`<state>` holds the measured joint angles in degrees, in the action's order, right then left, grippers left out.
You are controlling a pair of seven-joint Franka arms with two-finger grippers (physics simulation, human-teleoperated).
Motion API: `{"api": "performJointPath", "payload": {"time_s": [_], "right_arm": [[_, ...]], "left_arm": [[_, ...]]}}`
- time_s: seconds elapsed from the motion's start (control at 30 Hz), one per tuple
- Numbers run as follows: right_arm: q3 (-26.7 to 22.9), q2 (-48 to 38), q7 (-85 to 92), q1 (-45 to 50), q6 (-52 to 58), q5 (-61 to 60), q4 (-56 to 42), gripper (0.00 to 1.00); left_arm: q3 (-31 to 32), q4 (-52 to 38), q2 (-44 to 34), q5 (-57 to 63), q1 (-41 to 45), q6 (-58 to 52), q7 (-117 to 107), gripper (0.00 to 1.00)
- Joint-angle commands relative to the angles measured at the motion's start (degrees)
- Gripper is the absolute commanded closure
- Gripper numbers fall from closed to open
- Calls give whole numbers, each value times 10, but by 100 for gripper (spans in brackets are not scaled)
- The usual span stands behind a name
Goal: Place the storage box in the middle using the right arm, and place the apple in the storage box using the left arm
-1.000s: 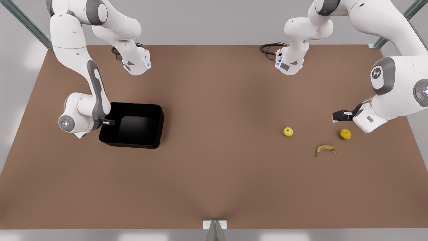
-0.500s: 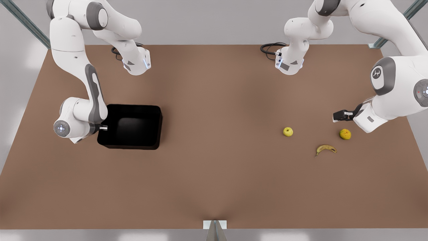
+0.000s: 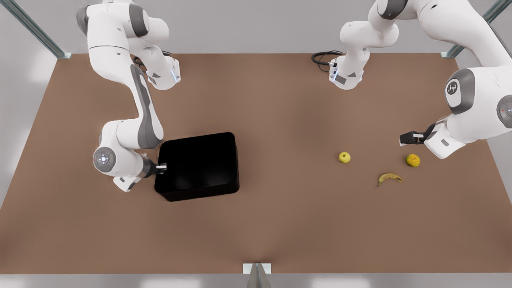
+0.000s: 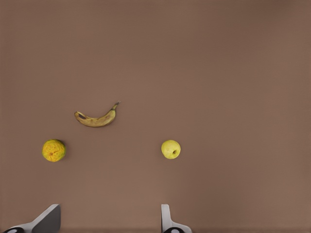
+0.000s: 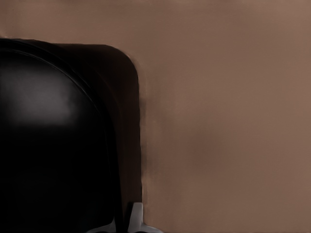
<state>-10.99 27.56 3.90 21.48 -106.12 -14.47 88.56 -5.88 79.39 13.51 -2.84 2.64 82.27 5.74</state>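
The right gripper (image 3: 163, 168) was clamped on the storage box (image 3: 199, 166) rim, short of the table's middle. The left gripper (image 3: 405, 139), fingers spread and empty, waited behind the gap between the orange-yellow fruit (image 3: 413, 160) and the unmoved apple (image 3: 344, 157).

Pretty soft, even light everywhere, barely any shadows on the bench (image 3: 280, 224); the storage box (image 3: 198, 166) renders near pure black, faint sheen.
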Motion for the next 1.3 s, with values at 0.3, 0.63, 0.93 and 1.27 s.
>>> {"api": "performJointPath", "payload": {"time_s": [0.3, 0.63, 0.93, 1.27], "right_arm": [[4, 199, -260, 118, -29, -86, -174, 79], [-46, 88, -255, 112, 170, -81, -161, 0], [-91, -226, -38, -89, 361, 165, -88, 0], [-68, -214, 32, -93, 337, 189, -97, 0]], "left_arm": [[-1, 0, 0, 0, 0, 0, 1, 0], [0, -1, 17, 0, 3, -10, -13, 0], [4, 360, 20, -11, 76, 401, -156, 0], [5, 433, 64, -13, 92, 503, -155, 0]]}}
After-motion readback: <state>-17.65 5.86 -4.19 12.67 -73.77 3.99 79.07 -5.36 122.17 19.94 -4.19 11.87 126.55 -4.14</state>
